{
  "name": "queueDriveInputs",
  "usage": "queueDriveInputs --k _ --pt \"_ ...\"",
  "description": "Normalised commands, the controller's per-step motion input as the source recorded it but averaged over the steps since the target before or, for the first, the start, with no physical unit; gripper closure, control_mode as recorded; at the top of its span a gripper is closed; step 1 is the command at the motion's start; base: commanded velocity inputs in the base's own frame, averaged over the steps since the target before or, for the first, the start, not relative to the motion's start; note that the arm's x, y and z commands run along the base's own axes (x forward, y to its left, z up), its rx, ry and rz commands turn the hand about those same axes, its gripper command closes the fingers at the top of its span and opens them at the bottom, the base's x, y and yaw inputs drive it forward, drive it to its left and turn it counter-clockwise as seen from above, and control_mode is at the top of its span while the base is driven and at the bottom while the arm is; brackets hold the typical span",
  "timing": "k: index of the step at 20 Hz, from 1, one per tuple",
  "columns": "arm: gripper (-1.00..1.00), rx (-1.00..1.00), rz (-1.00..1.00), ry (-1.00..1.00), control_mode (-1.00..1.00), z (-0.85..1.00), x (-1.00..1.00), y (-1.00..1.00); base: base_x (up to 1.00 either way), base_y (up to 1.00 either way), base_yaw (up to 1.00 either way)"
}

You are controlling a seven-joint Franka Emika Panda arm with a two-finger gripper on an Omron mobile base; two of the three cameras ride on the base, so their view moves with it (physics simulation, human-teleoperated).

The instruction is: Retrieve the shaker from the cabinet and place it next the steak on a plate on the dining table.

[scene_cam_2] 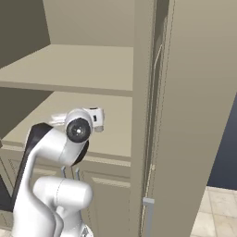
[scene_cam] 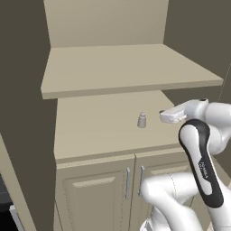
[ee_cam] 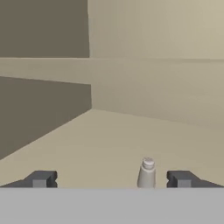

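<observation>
shaker point(ee_cam: 147, 173): upright on cabinet point(scene_cam: 99, 126) lower shelf, ahead of the fingertips point(ee_cam: 41, 179), nearer the right one
gripper point(ee_cam: 111, 179): jaws wide apart, holding nothing

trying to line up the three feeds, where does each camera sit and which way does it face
Left base view: behind the arm's left, facing the cabinet; shaker on its lower shelf, arm lower right.
Right base view: behind its right, along the cabinet's side panel; arm lower left.
Hand view: on the hand, low over the shelf; open gripper, shaker ahead of fingertips.
Left base and hand views share the shaker.
</observation>
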Motion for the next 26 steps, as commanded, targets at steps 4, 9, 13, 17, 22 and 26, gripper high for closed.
queueDriveInputs --k 4,9,13,17,22,26 --pt "-1.0 0.0 0.09 -0.14 -1.0 -0.27 0.0 0.0 0.0 0.0 0.0" --pt "-1.0 0.0 0.11 -0.03 -1.0 -0.21 0.1 0.0 0.0 0.0 0.0" --pt "-1.0 0.0 0.11 0.0 -1.0 -0.26 0.12 0.0 0.0 0.0 0.0" --pt "-1.0 0.0 0.11 0.0 -1.0 -0.28 0.13 0.0 0.0 0.0 0.0" --pt "-1.0 0.0 0.11 0.0 -1.0 -0.13 0.1 0.0 0.0 0.0 0.0" --pt "-1.0 0.03 0.11 0.0 -1.0 -0.17 0.11 0.0 0.0 0.0 0.0"
